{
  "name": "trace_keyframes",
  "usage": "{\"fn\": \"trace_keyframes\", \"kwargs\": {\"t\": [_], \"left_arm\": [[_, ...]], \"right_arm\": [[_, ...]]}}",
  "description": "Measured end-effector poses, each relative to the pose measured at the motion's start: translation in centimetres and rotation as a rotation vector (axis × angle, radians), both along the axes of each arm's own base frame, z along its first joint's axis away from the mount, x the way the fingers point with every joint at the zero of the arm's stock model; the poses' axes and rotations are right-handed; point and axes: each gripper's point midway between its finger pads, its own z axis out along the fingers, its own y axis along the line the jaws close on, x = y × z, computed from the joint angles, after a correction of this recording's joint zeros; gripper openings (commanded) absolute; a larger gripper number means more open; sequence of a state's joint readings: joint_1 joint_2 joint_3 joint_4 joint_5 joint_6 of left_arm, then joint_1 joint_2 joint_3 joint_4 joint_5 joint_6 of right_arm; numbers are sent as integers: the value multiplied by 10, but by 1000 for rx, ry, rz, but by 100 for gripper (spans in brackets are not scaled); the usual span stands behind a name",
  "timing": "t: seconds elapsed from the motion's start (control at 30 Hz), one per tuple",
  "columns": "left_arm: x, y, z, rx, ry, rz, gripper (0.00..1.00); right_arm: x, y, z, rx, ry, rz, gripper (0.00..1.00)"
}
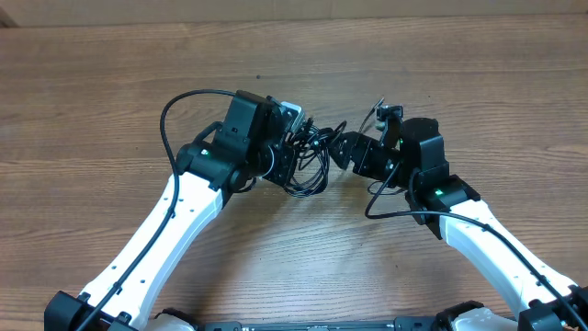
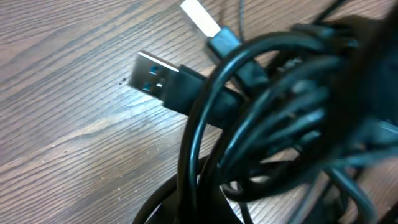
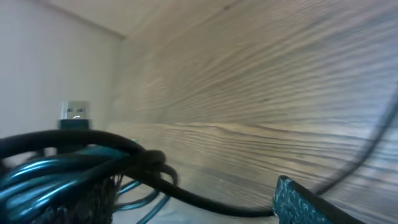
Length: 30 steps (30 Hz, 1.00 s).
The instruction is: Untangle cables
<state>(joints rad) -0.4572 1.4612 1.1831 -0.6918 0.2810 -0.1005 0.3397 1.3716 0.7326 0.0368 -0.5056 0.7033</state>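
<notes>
- Closest up, left wrist view: cables (image 2: 267, 106) in one knotted bundle, USB plug (image 2: 152, 78) jutting toward 9 o'clock over the table (image 2: 68, 155).
- Left gripper (image 1: 296, 147): clenched, seemingly on that bundle, near table centre.
- Right gripper (image 1: 342, 149), at 3 o'clock of the bundle: jaws spread, gripping nothing.
- Judged barely begun: no strand freed yet, all separating left.

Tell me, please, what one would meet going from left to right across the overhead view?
White-and-black left robot arm → knotted bundle of thin black cables → white-and-black right robot arm.
</notes>
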Motion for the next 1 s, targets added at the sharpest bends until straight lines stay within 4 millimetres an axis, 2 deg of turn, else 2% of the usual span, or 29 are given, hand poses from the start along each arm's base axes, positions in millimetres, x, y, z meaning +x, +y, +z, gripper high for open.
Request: {"fn": "trace_keyframes", "kwargs": {"t": [0.13, 0.43, 0.57, 0.77, 1.0], "left_arm": [[1, 2, 0, 7, -2, 7, 4], [2, 4, -2, 23, -6, 16, 4], [5, 8, -3, 43, -15, 43, 4], [16, 16, 0, 55, -39, 128, 4], [25, 21, 2, 62, -63, 189, 4]], "right_arm": [[-6, 11, 13, 56, -31, 74, 79], [-21, 22, 17, 94, -24, 181, 77], [-30, 19, 2, 71, 58, 181, 77], [-47, 4, -34, -14, 243, 116, 77], [-53, 1, -41, -27, 288, 107, 78]]}}
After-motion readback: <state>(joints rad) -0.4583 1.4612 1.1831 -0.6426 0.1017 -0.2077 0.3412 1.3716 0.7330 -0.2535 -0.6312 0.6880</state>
